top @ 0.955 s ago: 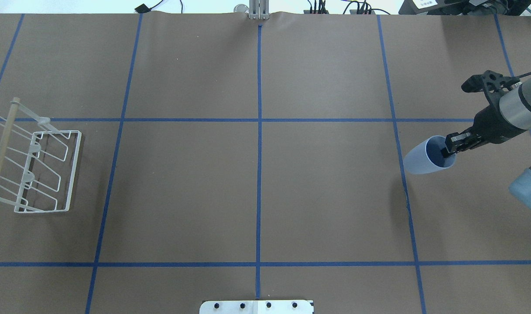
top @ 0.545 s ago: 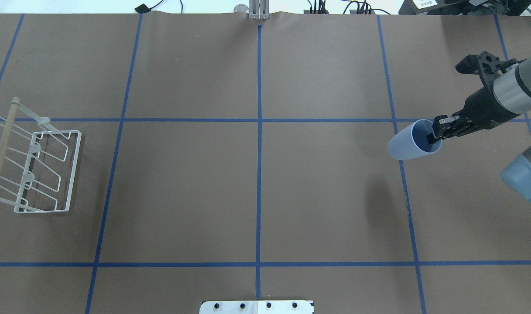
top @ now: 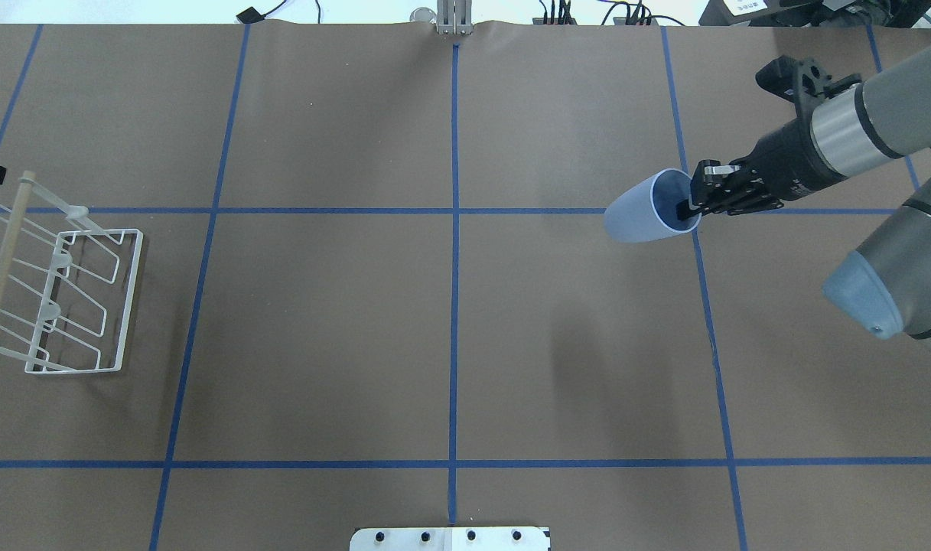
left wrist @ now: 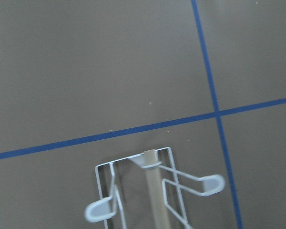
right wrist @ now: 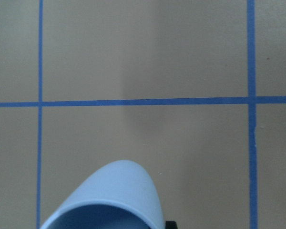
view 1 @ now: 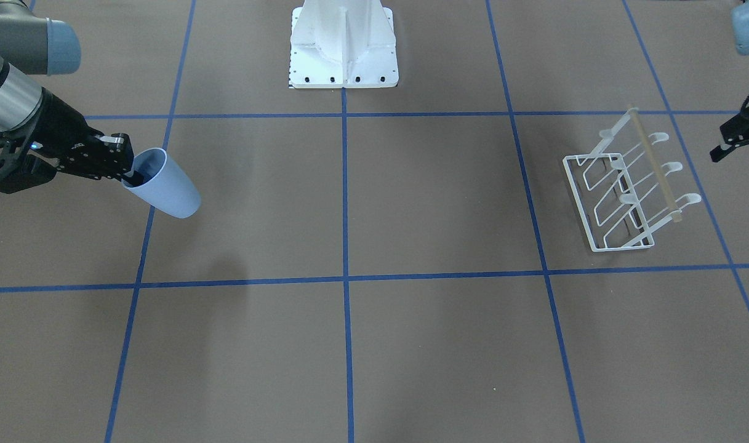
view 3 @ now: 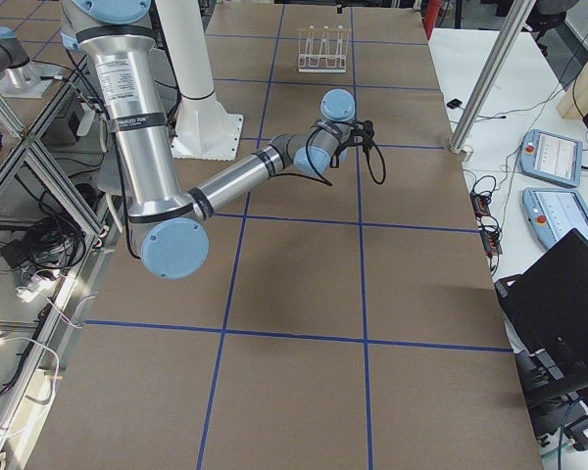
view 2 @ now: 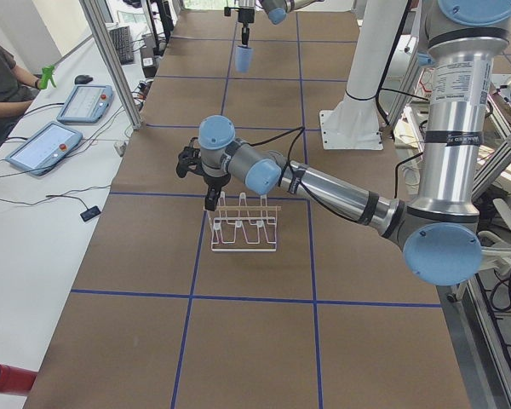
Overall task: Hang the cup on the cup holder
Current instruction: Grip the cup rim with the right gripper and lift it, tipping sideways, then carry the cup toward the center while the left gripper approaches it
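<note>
My right gripper point(top: 693, 205) is shut on the rim of the light blue cup point(top: 639, 217), one finger inside it. It holds the cup tilted in the air over the table's right half, base pointing left. The cup also shows in the front-facing view point(view 1: 165, 187), the right wrist view point(right wrist: 114, 195) and the exterior left view point(view 2: 244, 58). The white wire cup holder point(top: 132, 298) with its wooden rod point(top: 2, 264) stands at the far left, also in the front-facing view point(view 1: 577, 197). My left gripper point(view 1: 734, 138) hovers by the rod's end; it is wide open.
The white robot base plate point(view 1: 343, 43) sits at the table's near middle edge. Blue tape lines grid the brown table. Cables lie along the far edge point(top: 572, 11). A side desk with tablets point(view 2: 43, 145) and a seated person is beyond it.
My right gripper has carried the cup leftward and toward the far side of the table. A bit of my left gripper has come into the overhead view at the left edge.
</note>
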`<move>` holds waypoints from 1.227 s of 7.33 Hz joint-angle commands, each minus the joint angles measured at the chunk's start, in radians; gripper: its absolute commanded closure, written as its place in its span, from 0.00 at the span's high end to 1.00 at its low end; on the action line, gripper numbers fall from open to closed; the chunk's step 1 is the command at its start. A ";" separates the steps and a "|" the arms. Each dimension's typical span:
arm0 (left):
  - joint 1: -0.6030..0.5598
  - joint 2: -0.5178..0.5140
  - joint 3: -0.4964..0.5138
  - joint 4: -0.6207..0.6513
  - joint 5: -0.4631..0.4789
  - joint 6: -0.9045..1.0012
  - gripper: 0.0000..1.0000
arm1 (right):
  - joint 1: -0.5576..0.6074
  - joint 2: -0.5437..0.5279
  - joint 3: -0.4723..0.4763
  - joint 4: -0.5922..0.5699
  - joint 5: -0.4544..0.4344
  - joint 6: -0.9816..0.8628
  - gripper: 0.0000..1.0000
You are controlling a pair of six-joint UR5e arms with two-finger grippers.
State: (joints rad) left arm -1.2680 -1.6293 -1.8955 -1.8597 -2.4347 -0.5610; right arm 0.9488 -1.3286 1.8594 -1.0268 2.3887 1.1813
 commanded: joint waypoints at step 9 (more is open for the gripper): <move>0.383 -0.363 0.173 -0.689 0.020 -1.074 0.98 | -0.191 0.114 -0.020 0.450 -0.003 0.441 0.00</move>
State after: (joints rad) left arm -0.8946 -1.9783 -1.7444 -2.4648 -2.4151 -1.5796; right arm 0.7636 -1.2201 1.8428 -0.6370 2.3864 1.5650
